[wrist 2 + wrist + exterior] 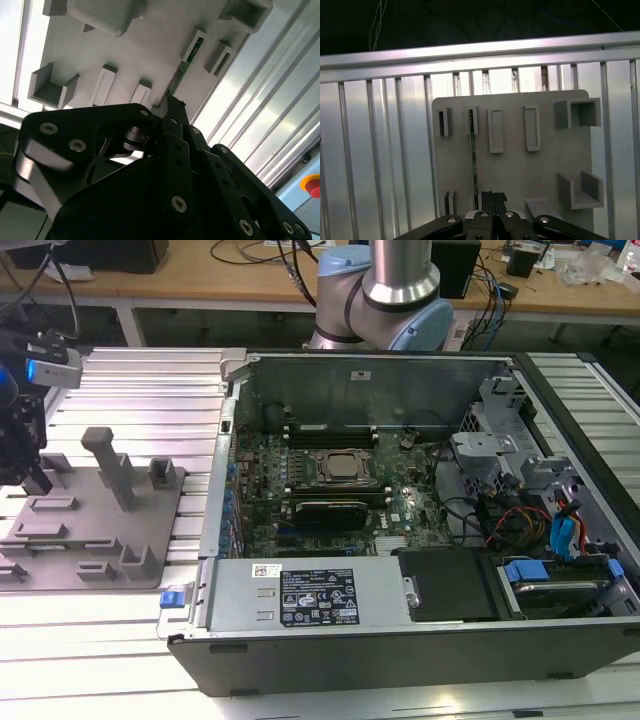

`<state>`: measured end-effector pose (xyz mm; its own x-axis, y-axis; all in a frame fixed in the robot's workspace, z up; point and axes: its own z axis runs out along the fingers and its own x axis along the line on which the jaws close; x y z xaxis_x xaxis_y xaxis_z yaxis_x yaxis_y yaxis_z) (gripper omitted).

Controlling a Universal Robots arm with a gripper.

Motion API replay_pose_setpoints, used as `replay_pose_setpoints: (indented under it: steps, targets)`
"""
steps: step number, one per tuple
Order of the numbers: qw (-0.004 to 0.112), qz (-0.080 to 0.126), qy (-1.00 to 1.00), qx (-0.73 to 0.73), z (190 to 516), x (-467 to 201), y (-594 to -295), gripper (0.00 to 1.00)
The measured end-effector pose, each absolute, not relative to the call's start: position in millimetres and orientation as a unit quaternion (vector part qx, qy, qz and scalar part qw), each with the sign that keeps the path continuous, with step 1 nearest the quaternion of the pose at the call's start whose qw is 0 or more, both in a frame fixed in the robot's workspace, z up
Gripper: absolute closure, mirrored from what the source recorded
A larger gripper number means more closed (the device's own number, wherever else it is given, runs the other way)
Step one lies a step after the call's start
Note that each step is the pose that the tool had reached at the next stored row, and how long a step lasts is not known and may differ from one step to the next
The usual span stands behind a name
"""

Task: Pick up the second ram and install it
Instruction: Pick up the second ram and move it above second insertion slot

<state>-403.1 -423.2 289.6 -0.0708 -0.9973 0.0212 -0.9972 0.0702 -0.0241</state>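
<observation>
No legible txt; PSU label (318, 598) too small.

Pretty clearly a robotics lab / electronics workshop: robot arm (400, 280) at the back edge of a slotted aluminium desk (150, 390), a gutted desktop PC case (400, 660) on it, a grey fixture plate (90, 530), and a cable-strewn wooden workbench (200, 280) behind.

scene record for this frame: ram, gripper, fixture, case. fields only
ram: green stick, standing on edge in a slot of the fixture plate, not yet in the computer
fixture plate: grey, lying on the ribbed metal table
gripper: well above the plate, over one end of the stick; no contact
computer case: open, to the exterior view's right of the plate
</observation>
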Motion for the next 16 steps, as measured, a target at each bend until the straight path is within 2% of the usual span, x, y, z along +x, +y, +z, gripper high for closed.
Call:
replay_pose_setpoints:
  steps: [9, 16]
  targets:
    - [0.006, -0.010, 0.732, -0.682, 262.9, -416.9, -437.0, 0.92]
    - [0.006, -0.009, 0.732, -0.682, 245.4, -417.2, -446.3, 0.92]
